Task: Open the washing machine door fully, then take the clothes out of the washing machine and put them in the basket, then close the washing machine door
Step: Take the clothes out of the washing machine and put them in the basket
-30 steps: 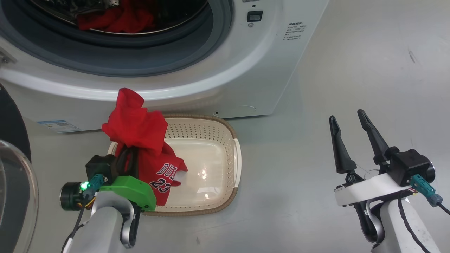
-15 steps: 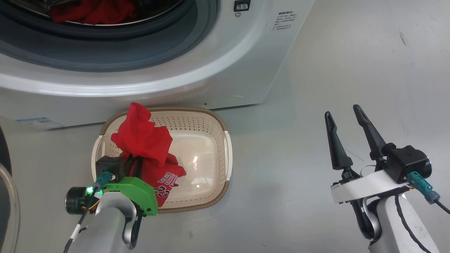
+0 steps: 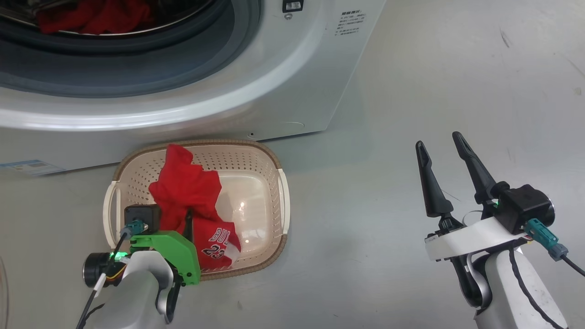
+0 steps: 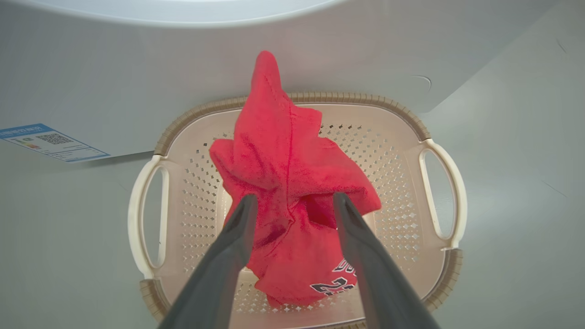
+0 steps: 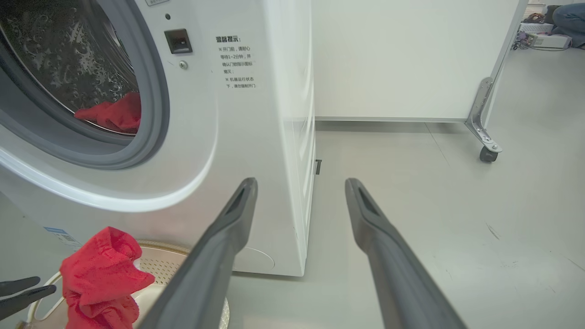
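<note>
The red jersey (image 3: pixel 192 192) stands as a crumpled heap in the left half of the cream basket (image 3: pixel 274 164), which sits on the floor before the white washing machine (image 3: pixel 274 91). My left gripper (image 4: pixel 293 201) hangs over the basket, open, its fingers (image 4: pixel 242 224) spread on either side of the jersey (image 4: pixel 283 160). More red cloth (image 5: pixel 112 114) lies in the steel drum. My right gripper (image 3: pixel 438 141) is open and holds nothing, over bare floor right of the machine. The door lies out of view.
The machine's right side (image 5: pixel 297 137) faces open grey floor (image 3: pixel 411 91). A white panel on a caster (image 5: pixel 486 153) stands behind that. A small blue label (image 4: pixel 50 141) marks the machine's low front, left of the basket (image 4: pixel 411 123).
The head camera has shifted. My left gripper has come down over the basket, the jersey has sunk lower into it, and the fingers have spread apart. The right arm has kept its pose.
</note>
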Robot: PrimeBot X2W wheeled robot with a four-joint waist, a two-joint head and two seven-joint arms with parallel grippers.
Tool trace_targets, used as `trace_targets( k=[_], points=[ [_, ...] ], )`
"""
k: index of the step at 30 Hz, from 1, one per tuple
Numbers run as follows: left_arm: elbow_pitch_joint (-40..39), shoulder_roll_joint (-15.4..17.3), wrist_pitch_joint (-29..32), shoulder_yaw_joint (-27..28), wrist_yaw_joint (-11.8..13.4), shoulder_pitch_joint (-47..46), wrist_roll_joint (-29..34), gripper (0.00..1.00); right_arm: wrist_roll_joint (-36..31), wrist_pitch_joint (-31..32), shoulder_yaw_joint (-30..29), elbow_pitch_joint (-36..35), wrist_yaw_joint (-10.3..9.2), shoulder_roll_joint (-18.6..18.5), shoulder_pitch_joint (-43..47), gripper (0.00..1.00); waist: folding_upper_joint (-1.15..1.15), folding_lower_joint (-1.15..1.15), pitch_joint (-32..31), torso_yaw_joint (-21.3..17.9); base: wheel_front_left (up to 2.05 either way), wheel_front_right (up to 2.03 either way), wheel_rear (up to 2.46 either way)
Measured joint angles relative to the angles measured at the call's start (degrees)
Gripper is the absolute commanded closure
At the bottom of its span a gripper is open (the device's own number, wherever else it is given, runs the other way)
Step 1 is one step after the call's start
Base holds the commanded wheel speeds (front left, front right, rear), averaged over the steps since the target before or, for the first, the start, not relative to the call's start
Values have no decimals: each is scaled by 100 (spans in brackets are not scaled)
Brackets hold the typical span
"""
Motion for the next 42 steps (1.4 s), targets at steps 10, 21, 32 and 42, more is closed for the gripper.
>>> trace_targets(
  k=[10,21,32,42],
  points=[
    [141,-3,-299,-22,49,-182,-45,0,45,0,-121,18,0,7,-1,0,0,0,-13,24,0,0,0],
    [-419,-3,-666,-38,49,-190,-104,0,43,0,-289,129,-10,-36,63,0,0,0,-324,266,0,0,0],
    [-1699,-4,-681,176,109,-121,183,0,24,0,-385,248,-29,-66,328,0,0,0,-856,536,0,0,0],
    [-2417,127,-682,316,209,609,476,0,15,0,-378,326,-73,-43,597,0,0,0,-1396,696,0,0,0]
  ],
)
